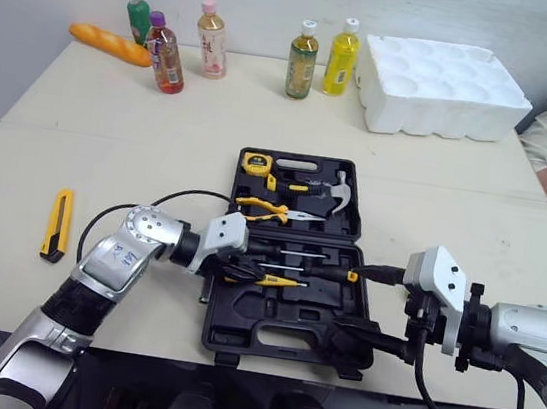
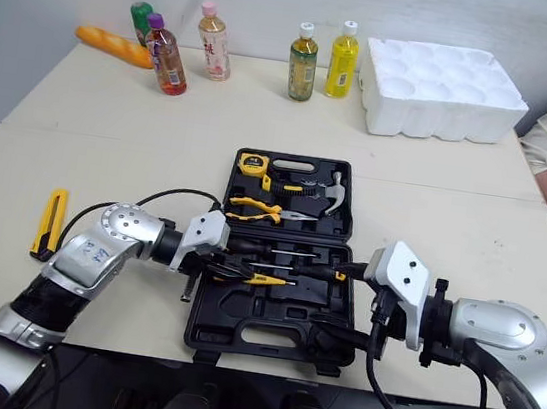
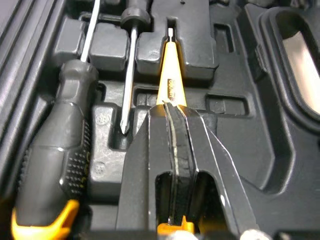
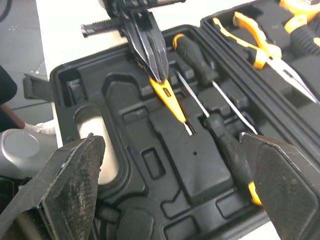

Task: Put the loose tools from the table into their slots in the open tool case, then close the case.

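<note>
Left end effector point(image 1: 256, 277) rests shut on top of the yellow screwdriver point(image 1: 280, 281), lengthwise over its slot point(image 3: 170, 37) in the case point(image 1: 236, 336); right end effector point(image 1: 344, 297) gapes wide beside the case.

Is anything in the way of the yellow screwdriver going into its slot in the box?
Nothing visible. The left gripper is shut on top of the yellow screwdriver, right over its groove in the tool case. The black screwdrivers lie beside that groove, not across it.

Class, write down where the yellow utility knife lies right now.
In the left eye view the yellow utility knife lies on the table at the robot's left, well left of the open tool case.
</note>
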Motion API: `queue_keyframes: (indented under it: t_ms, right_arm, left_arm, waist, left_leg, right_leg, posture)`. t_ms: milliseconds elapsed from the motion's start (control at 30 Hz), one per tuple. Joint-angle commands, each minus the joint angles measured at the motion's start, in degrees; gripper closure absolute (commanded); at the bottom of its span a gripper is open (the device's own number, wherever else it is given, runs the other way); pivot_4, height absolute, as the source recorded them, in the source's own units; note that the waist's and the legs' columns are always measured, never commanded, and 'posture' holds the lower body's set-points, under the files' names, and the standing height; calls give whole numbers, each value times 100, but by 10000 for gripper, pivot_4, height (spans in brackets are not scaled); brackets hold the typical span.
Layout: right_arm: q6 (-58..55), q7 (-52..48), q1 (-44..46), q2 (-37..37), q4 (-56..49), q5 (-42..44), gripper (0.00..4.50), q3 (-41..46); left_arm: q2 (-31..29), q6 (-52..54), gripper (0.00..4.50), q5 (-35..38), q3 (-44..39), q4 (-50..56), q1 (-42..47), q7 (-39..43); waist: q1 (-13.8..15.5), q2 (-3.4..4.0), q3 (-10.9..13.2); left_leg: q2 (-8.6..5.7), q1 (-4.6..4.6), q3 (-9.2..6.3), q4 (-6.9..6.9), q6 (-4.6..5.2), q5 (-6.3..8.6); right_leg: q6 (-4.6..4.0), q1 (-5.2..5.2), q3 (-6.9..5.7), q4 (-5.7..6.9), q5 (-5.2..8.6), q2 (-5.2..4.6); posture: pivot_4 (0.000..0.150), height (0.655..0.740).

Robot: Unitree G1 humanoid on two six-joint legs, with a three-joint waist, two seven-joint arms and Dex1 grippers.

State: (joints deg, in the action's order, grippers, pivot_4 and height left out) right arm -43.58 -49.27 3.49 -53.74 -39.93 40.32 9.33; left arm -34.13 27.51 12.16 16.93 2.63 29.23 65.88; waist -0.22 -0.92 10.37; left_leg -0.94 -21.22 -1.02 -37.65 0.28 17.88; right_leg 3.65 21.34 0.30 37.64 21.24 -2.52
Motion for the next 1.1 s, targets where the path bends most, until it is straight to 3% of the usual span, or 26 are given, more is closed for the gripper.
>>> queue_keyframes:
  t_ms: [33,200,367,400,500,733,867,1100]
  right_arm:
    - [120,-33,46,12,67,19,0,98]
    - [249,-222,-225,-137,584,-77,0,538]
    - [243,-736,-553,-516,1725,-58,0,1728]
    - [252,-873,-659,-591,1982,-80,0,1962]
    - [526,-1219,-1026,-752,2735,-393,0,2389]
    - [1667,-1586,-1029,-1104,5187,-1372,0,2331]
    - [2101,-1756,-622,-1203,6104,-1621,0,2111]
    - [2641,-2021,66,-1285,6896,-1936,0,1720]
  left_arm:
    - [29,141,44417,107,-70,40,-190,-71]
    - [125,723,27273,1196,-1409,783,-668,-524]
    - [-188,1559,4364,2297,-3445,1934,-2298,-1107]
    - [-241,1691,1441,2435,-3878,2045,-2643,-1210]
    - [-199,1932,449,2848,-5039,2190,-3504,-1515]
    - [523,921,449,2444,-6909,1605,-5452,-2208]
    - [724,424,449,2259,-7201,1331,-6114,-2275]
    - [737,198,449,2334,-7148,1094,-6104,-2663]
  waist:
    - [9,0,0]
    - [11,-3,2]
    - [-10,0,4]
    - [5,0,4]
    - [16,-1,4]
    - [-4,-1,4]
    - [-46,2,5]
    - [-8,29,-2]
  left_leg:
    - [0,-2,-1,0,0,0]
    - [0,-14,0,-5,-1,0]
    - [2,-15,3,2,-25,-13]
    - [1,-11,2,1,-23,-13]
    - [3,-4,0,4,4,3]
    - [1,1,8,14,24,15]
    - [2,12,13,33,23,17]
    - [2,6,13,44,18,20]
  right_leg:
    - [0,1,0,0,0,0]
    - [0,11,0,-1,0,0]
    - [0,14,4,-5,0,-1]
    - [0,10,4,-3,0,-1]
    - [0,4,2,-5,0,-1]
    - [0,-6,6,-32,0,-9]
    - [-1,-3,10,-36,0,-9]
    - [-8,6,8,-40,1,-13]
  posture:
    - [1500,7400]
    - [1500,7400]
    - [1500,7400]
    - [1500,7400]
    - [1500,7400]
    - [1500,7400]
    - [1500,7400]
    - [1500,7400]
